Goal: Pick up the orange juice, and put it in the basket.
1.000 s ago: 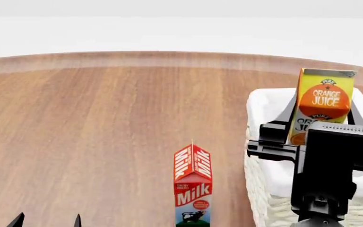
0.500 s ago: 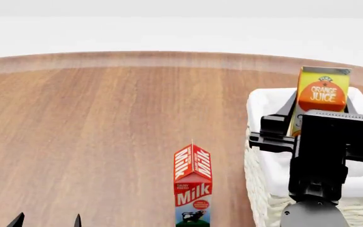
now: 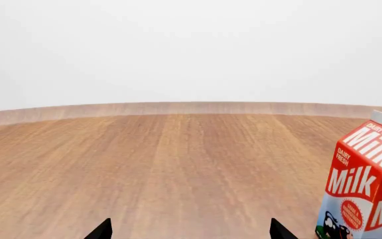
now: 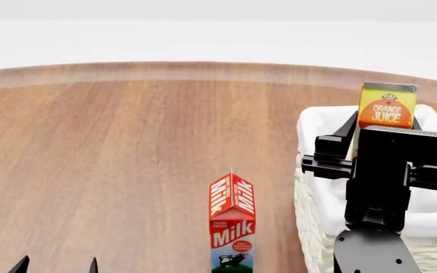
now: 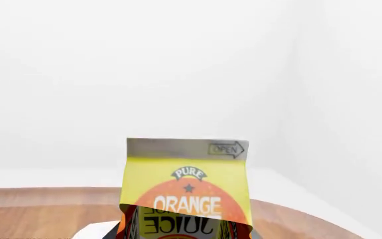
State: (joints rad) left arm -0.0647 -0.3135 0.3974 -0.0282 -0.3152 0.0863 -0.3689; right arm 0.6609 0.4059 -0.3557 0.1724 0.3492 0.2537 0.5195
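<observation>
The orange juice (image 4: 387, 107), a yellow carton with an orange panel, stands upright in my right gripper (image 4: 386, 132), which is shut on its lower part. It hangs over the far part of the white-lined wicker basket (image 4: 313, 122) at the right; the wrist hides the carton's base, so I cannot tell whether it touches the liner. In the right wrist view the orange juice (image 5: 187, 189) fills the space between the jaws, with a corner of the basket liner (image 5: 98, 230) below it. My left gripper (image 4: 57, 266) is open and empty at the near left edge, and it also shows in its wrist view (image 3: 187, 231).
A red-and-white milk carton (image 4: 232, 222) stands upright on the round wooden table (image 4: 127, 142), just left of the basket's near corner. It also shows in the left wrist view (image 3: 363, 189), ahead of the left gripper and to one side.
My right gripper has carried the orange juice farther away and lower over the basket, so less of the carton shows above the wrist. The left arm and the milk carton have not moved.
</observation>
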